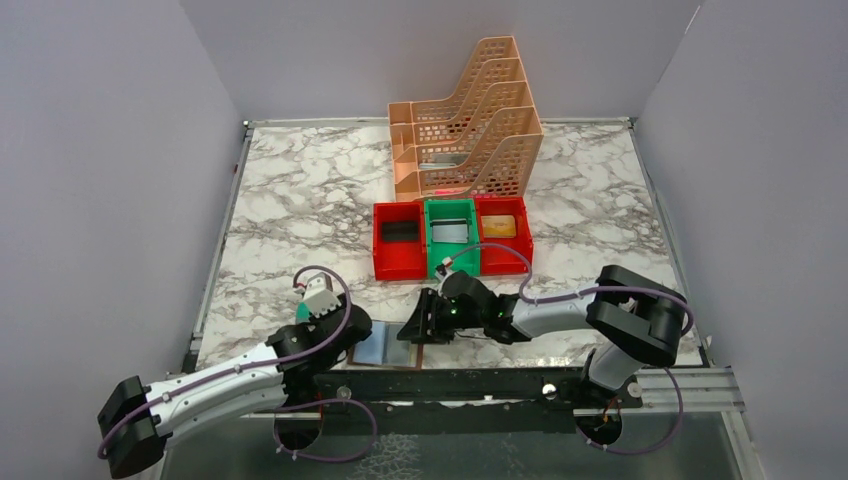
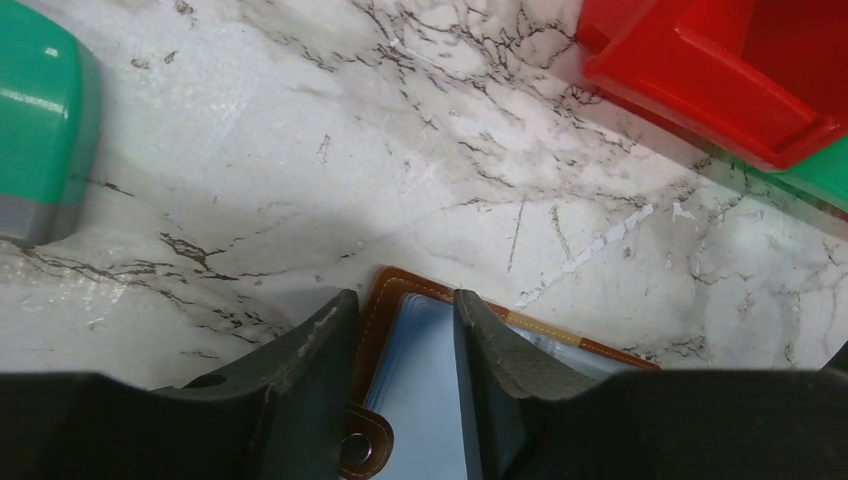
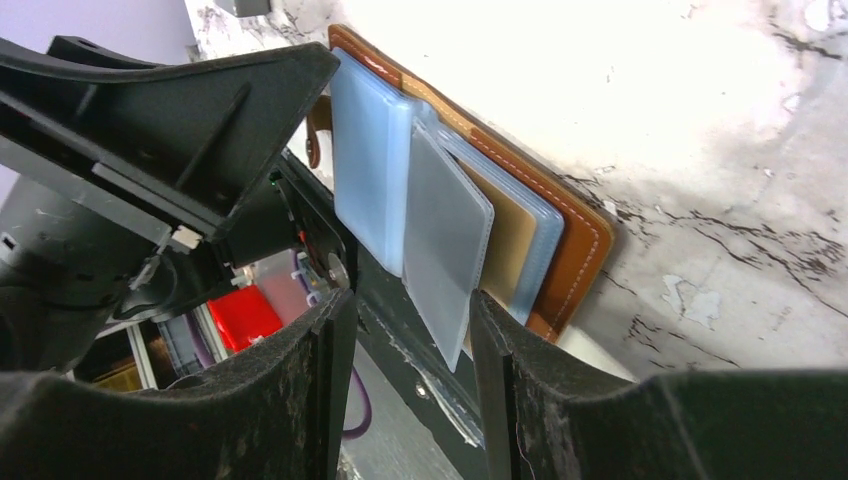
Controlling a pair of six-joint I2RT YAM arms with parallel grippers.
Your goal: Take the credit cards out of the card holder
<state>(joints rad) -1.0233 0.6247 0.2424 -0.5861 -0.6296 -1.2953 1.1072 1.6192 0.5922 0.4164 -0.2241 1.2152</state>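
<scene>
The card holder point(image 1: 385, 345) lies open at lower centre, likely so the right gripper point(image 3: 410, 320), jaws apart, can pinch its protruding card point(image 3: 445, 240); the left gripper point(image 2: 403, 310), also apart, straddles its rim.

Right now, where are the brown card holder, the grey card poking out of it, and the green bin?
card holder point(image 3: 578, 255): right wrist view, stitched leather edge.
grey card point(image 3: 445, 235): right wrist view, flat face.
green bin point(image 1: 450, 205): top view, far rim.

Marble table point(image 1: 300, 200) fills the middle of the frame. Orange rack point(image 1: 470, 130) stands at upper centre. Just below it, side by side: left red bin point(image 1: 381, 245), green bin point(image 1: 433, 250), right red bin point(image 1: 526, 240) holding something yellowish point(image 1: 503, 226).
</scene>
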